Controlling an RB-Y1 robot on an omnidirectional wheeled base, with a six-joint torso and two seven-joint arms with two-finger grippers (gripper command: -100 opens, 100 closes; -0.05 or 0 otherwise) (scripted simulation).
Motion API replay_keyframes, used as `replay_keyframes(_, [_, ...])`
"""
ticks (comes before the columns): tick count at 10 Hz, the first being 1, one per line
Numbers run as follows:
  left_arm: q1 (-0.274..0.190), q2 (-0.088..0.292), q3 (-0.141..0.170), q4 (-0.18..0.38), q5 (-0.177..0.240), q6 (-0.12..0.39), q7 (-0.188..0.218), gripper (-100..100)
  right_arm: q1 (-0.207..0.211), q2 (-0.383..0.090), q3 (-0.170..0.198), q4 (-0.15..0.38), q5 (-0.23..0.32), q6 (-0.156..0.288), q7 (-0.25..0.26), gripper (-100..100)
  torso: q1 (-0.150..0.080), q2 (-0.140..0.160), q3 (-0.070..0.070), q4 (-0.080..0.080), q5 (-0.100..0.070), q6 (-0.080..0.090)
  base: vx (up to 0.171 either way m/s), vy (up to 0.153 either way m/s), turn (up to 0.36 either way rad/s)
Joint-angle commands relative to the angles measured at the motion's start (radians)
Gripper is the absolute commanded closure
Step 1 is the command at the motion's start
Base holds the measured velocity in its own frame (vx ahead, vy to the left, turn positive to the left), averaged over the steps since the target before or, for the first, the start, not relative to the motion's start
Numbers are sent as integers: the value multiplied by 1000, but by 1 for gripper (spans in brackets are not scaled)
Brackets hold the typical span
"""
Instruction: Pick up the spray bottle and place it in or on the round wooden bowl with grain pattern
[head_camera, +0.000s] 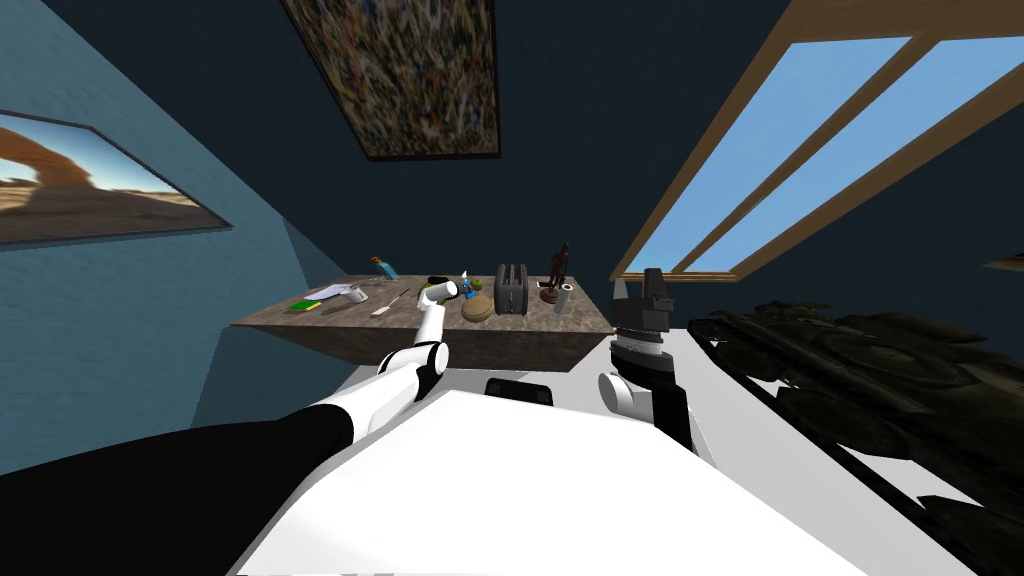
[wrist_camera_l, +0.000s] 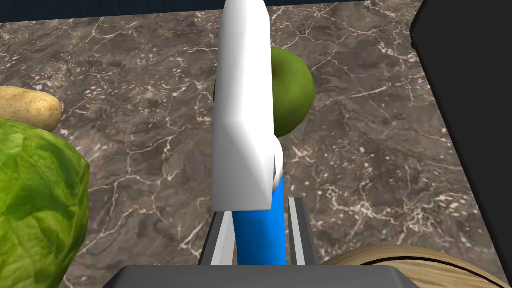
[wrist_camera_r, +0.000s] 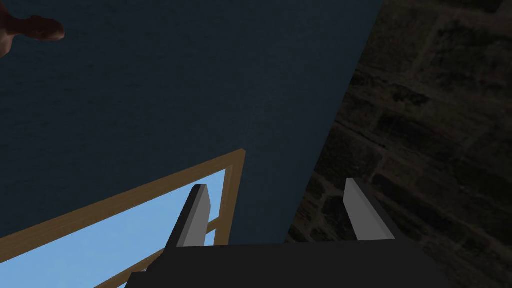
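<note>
Two fingers of the left gripper are clamped on the blue body of the spray bottle, below its big white head. The bottle is over the marbled bench, w/ the wooden bowl just beside the gripper. I can't tell if the bottle's base is clear of the bench.

Risks, as I judge them:
- The grip is on the narrow blue part only and the head looks heavy, so the bottle could pivot or slip btwn the fingers on a quick swing.
- The green apple is right behind the bottle. A push fwd could knock it rolling.
- The dark toaster stands close by the bowl. A wide arc could clip it.
- The lettuce is on the other side, so there's little room there either.
- The bowl looks shallow and the bottle tall. Let go upright, it prob tips over the rim, so lay it low first.

The right gripper is raised off to the side, its fingers apart and holding nothing.
</note>
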Motion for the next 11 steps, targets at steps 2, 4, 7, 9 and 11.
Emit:
replay_keyframes(2, [13,5,-5,-23,31,20,-20,100,0,0,0,0,0,0,0,0,0,0,0,0,0,0,25,-25,121])
replay_keyframes(4, [31,13,-12,-53,73,45,-48,100,0,0,0,0,0,0,0,0,-4,-3,-2,0,-1,-2,92,-92,253])
replay_keyframes(7, [58,24,-23,-99,137,83,-90,100,0,0,0,0,0,0,0,0,-7,-4,-2,-1,-2,0,75,-101,165])
replay_keyframes(9, [76,31,-30,-129,179,109,-117,100,0,0,0,0,0,0,0,0,-6,-3,-2,-1,-1,0,65,-75,191])
replay_keyframes(11, [78,32,-32,-135,184,110,-119,100,0,0,0,0,0,0,0,0,-6,-3,-2,-1,-1,0,45,-58,118])
